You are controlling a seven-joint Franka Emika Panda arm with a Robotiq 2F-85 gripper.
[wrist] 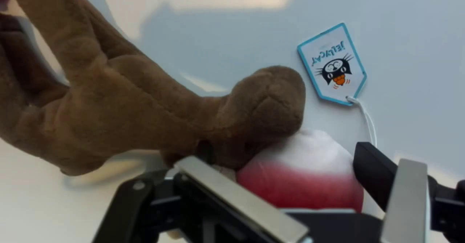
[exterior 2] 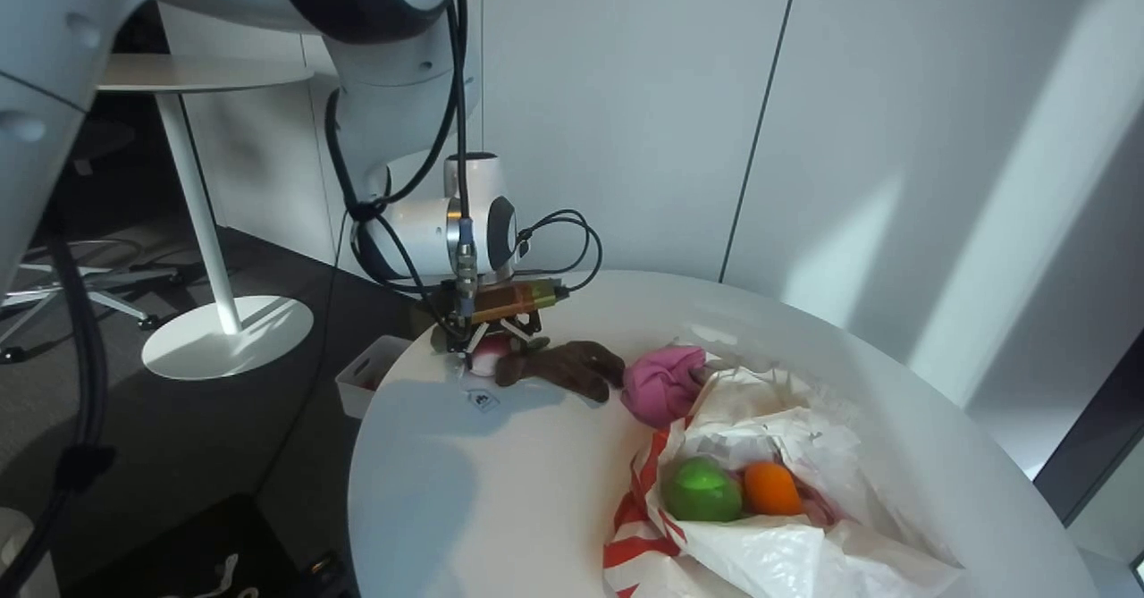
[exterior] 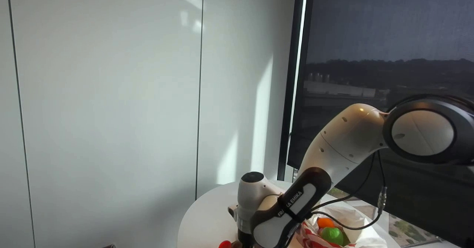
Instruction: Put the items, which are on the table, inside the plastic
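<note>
The open plastic bag [exterior 2: 751, 553], white with red stripes, lies on the round white table [exterior 2: 500, 509]. It holds a green ball [exterior 2: 702, 491] and an orange ball [exterior 2: 772, 489]; it also shows in an exterior view [exterior: 364, 237]. A red and white item [wrist: 308, 170] lies on the table between the spread fingers of my gripper [wrist: 283, 159]. The right fingertip is close against it; whether it touches is unclear. A brown plush toy [wrist: 152, 112] lies against the item and partly covers the left fingertip. A pink item [exterior 2: 660, 385] lies between the plush and the bag.
A paper tag [wrist: 334, 67] on a white string lies beside the red and white item. A white bin [exterior 2: 356, 392] stands on the floor past the table edge. A wall [exterior 2: 626, 115] stands behind the table. Cables [exterior 2: 585, 249] hang from the arm.
</note>
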